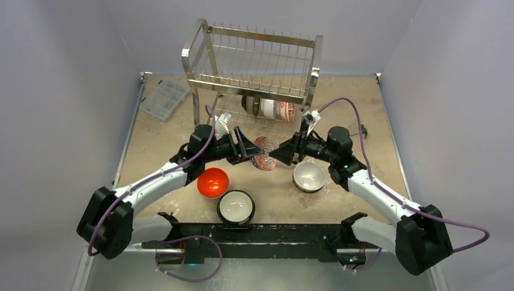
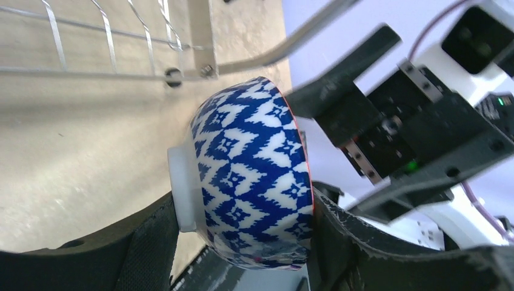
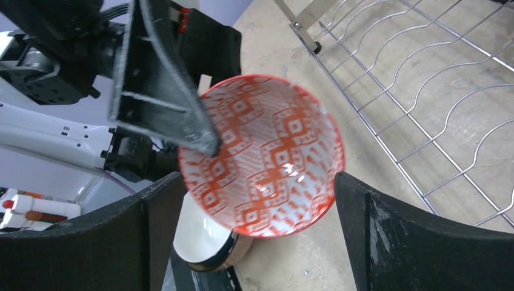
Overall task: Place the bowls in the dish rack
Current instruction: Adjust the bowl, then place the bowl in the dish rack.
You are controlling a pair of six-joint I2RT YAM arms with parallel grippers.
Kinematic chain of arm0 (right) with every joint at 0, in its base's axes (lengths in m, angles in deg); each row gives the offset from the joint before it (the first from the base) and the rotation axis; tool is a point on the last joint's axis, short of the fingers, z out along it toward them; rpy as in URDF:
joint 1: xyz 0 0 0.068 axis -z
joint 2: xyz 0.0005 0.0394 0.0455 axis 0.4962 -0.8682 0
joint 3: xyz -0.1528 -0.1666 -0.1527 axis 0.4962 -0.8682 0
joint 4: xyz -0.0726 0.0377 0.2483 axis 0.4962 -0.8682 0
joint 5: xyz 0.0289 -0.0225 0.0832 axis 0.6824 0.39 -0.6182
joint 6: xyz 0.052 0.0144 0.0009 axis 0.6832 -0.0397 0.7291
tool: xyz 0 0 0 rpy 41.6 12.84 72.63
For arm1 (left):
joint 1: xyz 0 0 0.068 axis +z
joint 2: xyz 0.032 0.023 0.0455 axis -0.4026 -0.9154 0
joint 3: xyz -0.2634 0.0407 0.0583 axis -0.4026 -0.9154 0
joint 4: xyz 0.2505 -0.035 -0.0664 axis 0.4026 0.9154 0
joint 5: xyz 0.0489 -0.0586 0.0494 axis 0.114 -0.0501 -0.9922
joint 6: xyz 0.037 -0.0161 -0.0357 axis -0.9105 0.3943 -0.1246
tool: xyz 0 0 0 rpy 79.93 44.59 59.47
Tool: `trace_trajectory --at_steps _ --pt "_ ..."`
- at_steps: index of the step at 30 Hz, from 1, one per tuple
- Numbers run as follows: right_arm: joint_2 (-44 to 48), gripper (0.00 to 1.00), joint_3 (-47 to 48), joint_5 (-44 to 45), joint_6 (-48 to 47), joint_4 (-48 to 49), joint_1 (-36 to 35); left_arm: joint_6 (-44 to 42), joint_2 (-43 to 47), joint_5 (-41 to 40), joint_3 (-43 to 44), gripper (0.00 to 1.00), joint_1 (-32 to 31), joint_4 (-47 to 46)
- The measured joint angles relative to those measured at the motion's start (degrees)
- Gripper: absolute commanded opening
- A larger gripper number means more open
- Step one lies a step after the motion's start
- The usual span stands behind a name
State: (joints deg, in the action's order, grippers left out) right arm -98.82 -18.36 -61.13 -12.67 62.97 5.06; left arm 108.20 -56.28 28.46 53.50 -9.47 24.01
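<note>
**A patterned bowl is held on edge between the two arms, just in front of the rack.**

The small round ceramic bowl, blue-and-white outside and red-patterned inside, is clamped by the left gripper across its depth, one finger on the white foot and the other at the rim. It is thus kept on edge, presumably as the prongs of the tall steel wire dish rack require. The right gripper is spread wide to either side of the bowl and grips nothing. The bowl is carried above the table, near the rack's lower tier.
</note>
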Motion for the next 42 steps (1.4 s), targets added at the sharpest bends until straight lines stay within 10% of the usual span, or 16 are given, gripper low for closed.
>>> trace_trajectory --at_steps 17,42 --pt "4.7 0.99 0.2 5.1 -3.0 -6.3 0.0 -11.4 -8.3 -16.9 -1.5 0.00 10.7 -16.1" --pt "4.7 0.99 1.2 5.6 -5.6 -9.4 0.0 -40.4 -23.3 -38.1 1.5 0.00 10.3 -35.1"
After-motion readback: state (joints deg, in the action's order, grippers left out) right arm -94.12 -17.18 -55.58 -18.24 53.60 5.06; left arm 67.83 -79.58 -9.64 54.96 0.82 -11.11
